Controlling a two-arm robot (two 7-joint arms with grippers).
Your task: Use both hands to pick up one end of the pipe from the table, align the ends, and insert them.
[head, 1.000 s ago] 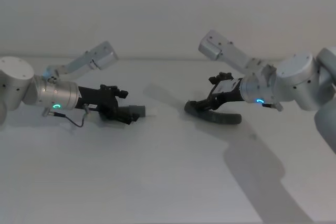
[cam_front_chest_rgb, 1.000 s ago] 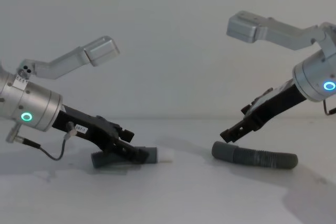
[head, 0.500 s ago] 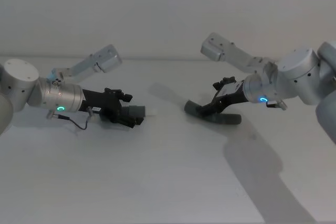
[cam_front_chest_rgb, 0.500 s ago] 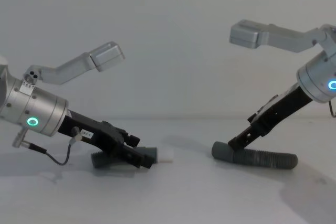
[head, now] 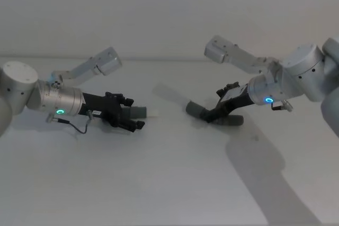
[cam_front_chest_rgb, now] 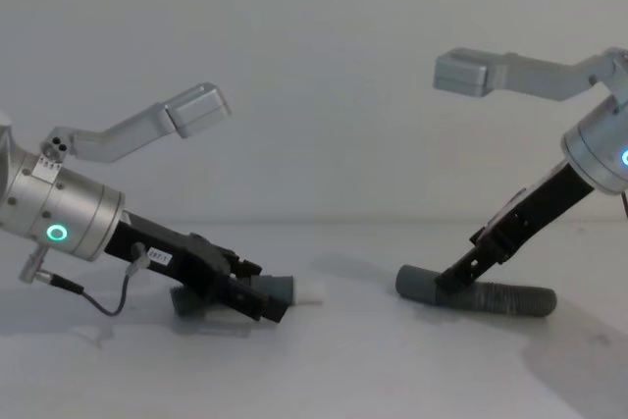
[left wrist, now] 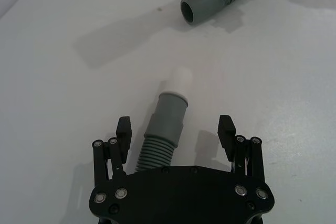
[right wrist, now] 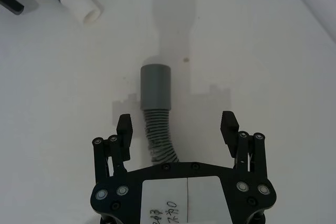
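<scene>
Two dark-grey pipe pieces lie on the white table (head: 169, 183). The shorter pipe piece (head: 139, 112) (cam_front_chest_rgb: 292, 289) has a grey cuff (left wrist: 169, 109) and a whitish tip (left wrist: 179, 77). My left gripper (head: 132, 121) (left wrist: 176, 129) (cam_front_chest_rgb: 267, 307) is open, low over it, with a finger on each side of its ribbed part. The longer pipe piece (head: 225, 119) (cam_front_chest_rgb: 491, 296) has a plain grey cuff (right wrist: 156, 86). My right gripper (head: 213, 116) (right wrist: 177, 125) (cam_front_chest_rgb: 449, 282) is open and straddles its ribbed part (right wrist: 160, 137) just behind the cuff. The two ends face each other across a gap.
Bare table (cam_front_chest_rgb: 343, 370) lies between the two pipe ends and in front of them. A plain wall (head: 159, 14) rises behind the table's far edge. Both arms' elbows stand raised behind the grippers.
Both grippers have come down lower over their pipe pieces, the right one dropping from above the cuff to table level. The pipe pieces have not moved.
</scene>
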